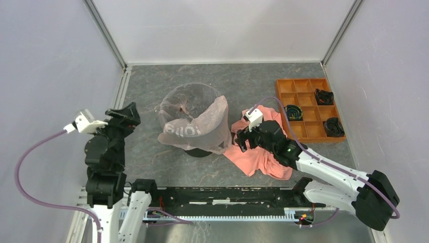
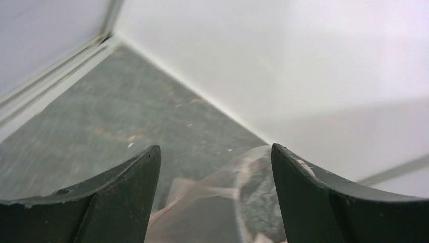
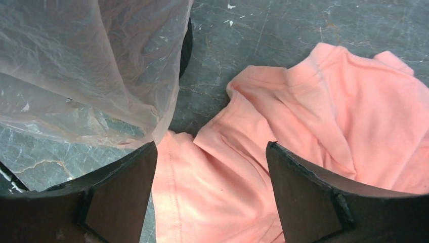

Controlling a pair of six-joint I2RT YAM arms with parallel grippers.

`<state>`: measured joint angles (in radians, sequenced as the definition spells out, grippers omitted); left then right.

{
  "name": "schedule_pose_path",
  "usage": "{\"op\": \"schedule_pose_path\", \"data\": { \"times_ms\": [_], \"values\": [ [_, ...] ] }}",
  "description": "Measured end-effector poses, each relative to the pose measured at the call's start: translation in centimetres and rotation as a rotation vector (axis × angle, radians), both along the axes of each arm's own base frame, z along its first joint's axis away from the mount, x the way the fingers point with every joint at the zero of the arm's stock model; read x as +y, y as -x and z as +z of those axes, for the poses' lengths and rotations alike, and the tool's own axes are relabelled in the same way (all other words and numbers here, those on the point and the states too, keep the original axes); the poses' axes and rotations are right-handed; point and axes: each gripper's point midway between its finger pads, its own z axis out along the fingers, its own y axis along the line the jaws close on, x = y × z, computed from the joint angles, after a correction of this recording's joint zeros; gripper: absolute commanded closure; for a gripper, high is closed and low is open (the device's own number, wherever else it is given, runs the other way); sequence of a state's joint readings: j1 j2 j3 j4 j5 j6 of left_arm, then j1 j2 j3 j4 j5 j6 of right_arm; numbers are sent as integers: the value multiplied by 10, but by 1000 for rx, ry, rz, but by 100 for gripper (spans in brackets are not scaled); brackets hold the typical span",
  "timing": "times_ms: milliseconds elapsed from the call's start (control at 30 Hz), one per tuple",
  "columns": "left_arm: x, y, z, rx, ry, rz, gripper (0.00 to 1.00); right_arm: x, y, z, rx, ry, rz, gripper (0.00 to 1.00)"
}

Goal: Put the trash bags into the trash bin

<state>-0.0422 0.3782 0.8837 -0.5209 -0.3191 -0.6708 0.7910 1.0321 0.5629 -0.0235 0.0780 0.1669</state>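
The translucent pale pink trash bag (image 1: 195, 121) is draped over the black trash bin (image 1: 198, 151), lining it and hanging down its outside; only the bin's base shows. The bag also shows in the right wrist view (image 3: 86, 71) with a sliver of the bin (image 3: 186, 45) behind it, and blurred in the left wrist view (image 2: 222, 202). My left gripper (image 1: 127, 115) is open and empty, raised to the left of the bin. My right gripper (image 1: 240, 139) is open and empty, just right of the bag, over the coral-orange cloth (image 3: 303, 126).
The coral-orange cloth (image 1: 258, 152) lies crumpled on the table right of the bin. An orange compartment tray (image 1: 308, 109) with black items stands at the back right. White walls enclose the table on three sides.
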Motion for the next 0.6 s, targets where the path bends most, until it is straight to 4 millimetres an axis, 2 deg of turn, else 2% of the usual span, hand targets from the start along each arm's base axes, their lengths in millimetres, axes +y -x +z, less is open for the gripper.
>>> {"op": "schedule_pose_path", "data": {
  "times_ms": [67,167,233,333,400,433,500,600],
  "values": [
    [-16,-5,35,-60,-72,-101,12,-2,-1,3,-14,1,-8,11],
    [-49,-25,68,-101,-153,-291,12,-4,-4,6,-28,5,-21,9],
    [-73,-45,75,-95,-184,-424,15,-5,-6,8,-37,9,-29,9],
    [-112,-80,64,-35,-178,-654,20,-7,-10,8,-45,14,-39,9],
    [-138,-97,46,15,-155,-804,21,-8,-13,6,-40,20,-47,9],
    [-153,-104,31,57,-137,-871,21,-9,-14,4,-35,24,-52,9],
    [-187,-103,9,123,-123,-983,22,-10,-15,2,-30,27,-55,9],
    [-244,-70,-7,158,-173,-1149,29,-9,-17,4,-29,7,-59,9]
  ]
}}
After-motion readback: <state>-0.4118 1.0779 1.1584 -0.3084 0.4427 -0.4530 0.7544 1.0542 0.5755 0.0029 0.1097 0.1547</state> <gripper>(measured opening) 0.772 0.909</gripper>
